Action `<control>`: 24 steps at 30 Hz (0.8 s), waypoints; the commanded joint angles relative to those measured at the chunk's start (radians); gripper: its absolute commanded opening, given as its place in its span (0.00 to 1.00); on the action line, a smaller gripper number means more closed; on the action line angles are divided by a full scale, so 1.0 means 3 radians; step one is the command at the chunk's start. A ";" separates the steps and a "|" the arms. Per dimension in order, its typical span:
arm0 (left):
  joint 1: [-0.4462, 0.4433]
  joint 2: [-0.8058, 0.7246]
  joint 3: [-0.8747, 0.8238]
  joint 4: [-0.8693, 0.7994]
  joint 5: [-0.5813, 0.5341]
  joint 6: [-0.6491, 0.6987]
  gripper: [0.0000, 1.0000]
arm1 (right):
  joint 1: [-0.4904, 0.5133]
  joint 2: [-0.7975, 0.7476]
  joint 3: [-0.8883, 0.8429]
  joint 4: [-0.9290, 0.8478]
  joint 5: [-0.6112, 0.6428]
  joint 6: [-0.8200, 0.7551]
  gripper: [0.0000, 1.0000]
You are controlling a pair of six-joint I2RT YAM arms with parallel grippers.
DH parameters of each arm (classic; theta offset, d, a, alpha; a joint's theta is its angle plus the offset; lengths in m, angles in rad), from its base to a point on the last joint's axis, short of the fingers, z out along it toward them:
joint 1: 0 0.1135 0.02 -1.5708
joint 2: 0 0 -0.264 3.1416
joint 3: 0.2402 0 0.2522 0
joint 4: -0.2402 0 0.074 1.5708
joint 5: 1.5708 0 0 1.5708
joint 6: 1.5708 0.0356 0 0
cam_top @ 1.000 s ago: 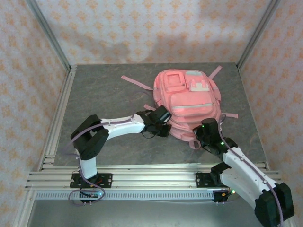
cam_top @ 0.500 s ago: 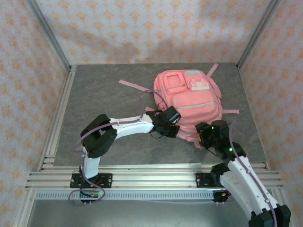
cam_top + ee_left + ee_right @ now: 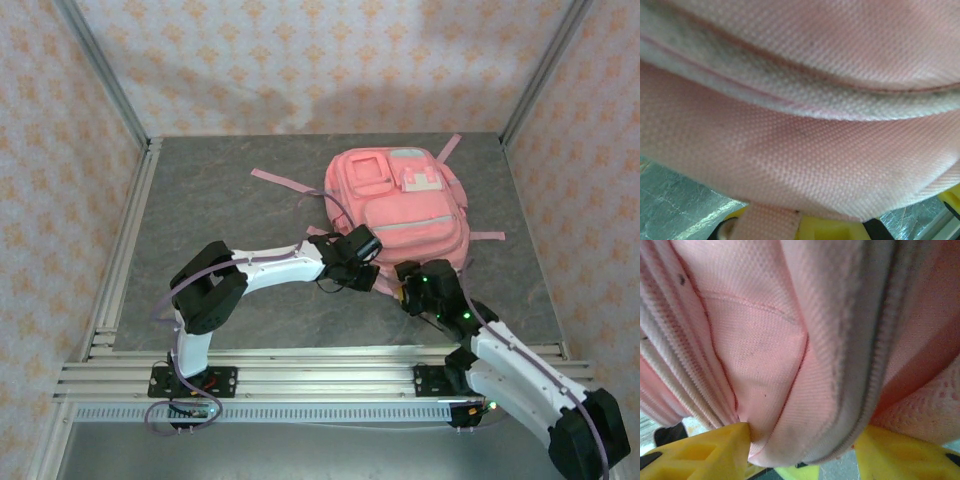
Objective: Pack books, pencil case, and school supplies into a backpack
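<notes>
The backpack (image 3: 395, 205) lies upper right on the desk (image 3: 230, 200). Your left end effector (image 3: 374, 273) is clamped on fabric at its lower edge. Your right end effector (image 3: 408, 287) stands wide, straddling a fold beside the zipper (image 3: 871, 375). You're probably working the opening, so next close on that seam.
</notes>
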 commanded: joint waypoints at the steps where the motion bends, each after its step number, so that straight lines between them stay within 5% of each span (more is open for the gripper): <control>1: -0.0037 0.0000 -0.0022 0.0097 0.0041 0.0029 0.00 | 0.0057 0.0139 0.0109 0.0293 0.0199 0.0082 0.55; 8: -0.0039 -0.0005 -0.0023 0.0133 0.0045 0.0014 0.00 | 0.0078 0.0503 0.0131 0.0451 0.0412 0.0146 0.33; 13: -0.0041 -0.0003 0.0004 0.0087 0.0013 0.0029 0.00 | 0.0082 0.0688 0.0215 0.0239 0.0456 -0.0015 0.01; 24: -0.0039 -0.0066 -0.0008 -0.0089 -0.0177 0.0139 0.00 | 0.0083 0.0096 0.0071 -0.0501 0.0474 -0.0538 0.00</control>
